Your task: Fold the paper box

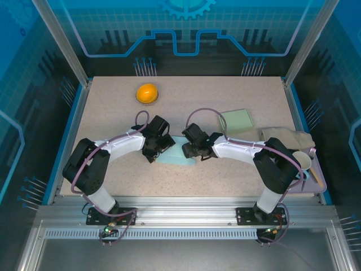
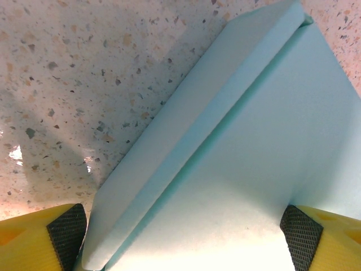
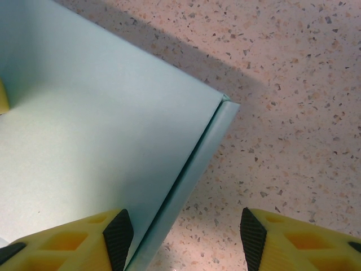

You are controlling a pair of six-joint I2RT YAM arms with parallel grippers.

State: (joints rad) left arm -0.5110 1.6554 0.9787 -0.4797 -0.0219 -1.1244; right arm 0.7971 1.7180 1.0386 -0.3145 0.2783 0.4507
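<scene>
Left end effector (image 2: 185, 231): fingers wide apart, straddling folded side wall of paper box (image 2: 254, 158). Right end effector (image 3: 185, 237): apart too, astride opposite wall. Box on bench (image 1: 225, 96), nearer than orange ball (image 1: 147, 93), slightly right. Likely step: raising side walls. Next: pinch walls, crease upright evenly.

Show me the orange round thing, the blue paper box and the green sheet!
orange round thing (image 1: 147, 92): top camera, middle of its top.
blue paper box (image 1: 177, 156): top camera, bare part between the two arms.
green sheet (image 1: 237, 120): top camera, its middle.
</scene>
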